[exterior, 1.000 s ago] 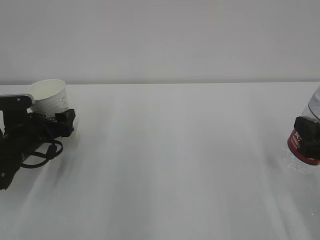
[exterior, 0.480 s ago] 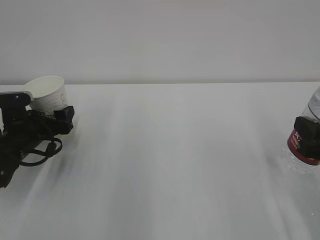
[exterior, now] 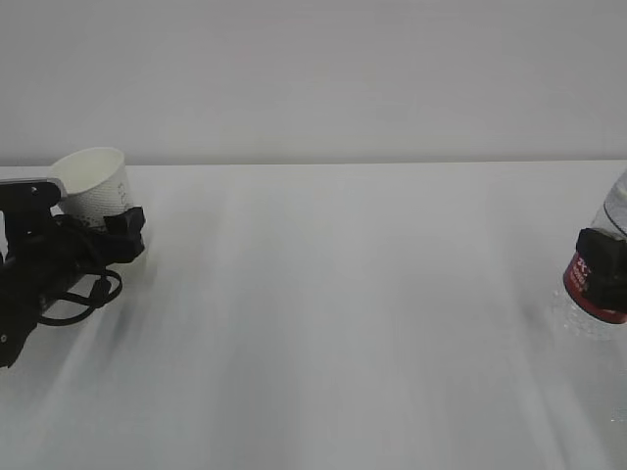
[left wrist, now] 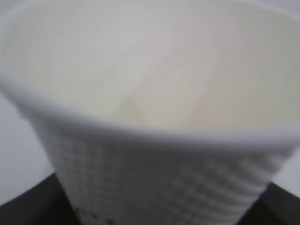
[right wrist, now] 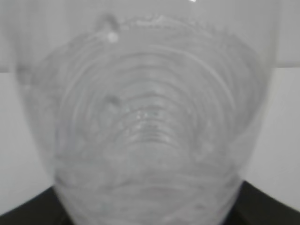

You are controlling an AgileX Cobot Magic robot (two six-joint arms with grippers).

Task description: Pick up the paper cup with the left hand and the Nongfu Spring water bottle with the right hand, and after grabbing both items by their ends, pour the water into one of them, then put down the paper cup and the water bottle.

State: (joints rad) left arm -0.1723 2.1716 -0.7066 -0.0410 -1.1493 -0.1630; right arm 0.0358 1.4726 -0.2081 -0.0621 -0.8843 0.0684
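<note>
At the table's far left edge, the left hand (exterior: 125,233) had its jaws around the paper cup (exterior: 98,186); we saw them narrowing on its lower wall over the last second, the cup tipping slightly, so we judged the grasp underway. The arm lay low. At far right, the right hand (exterior: 602,264) clasped the Nongfu Spring water bottle (exterior: 600,294)

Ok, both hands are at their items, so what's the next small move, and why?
Probably finish closing the left hand on the paper cup, then lift. The cup sits tilted between its jaws at the table's left edge, with the grip unclear. The right hand already straddles the Nongfu Spring water bottle at its red label.
</note>
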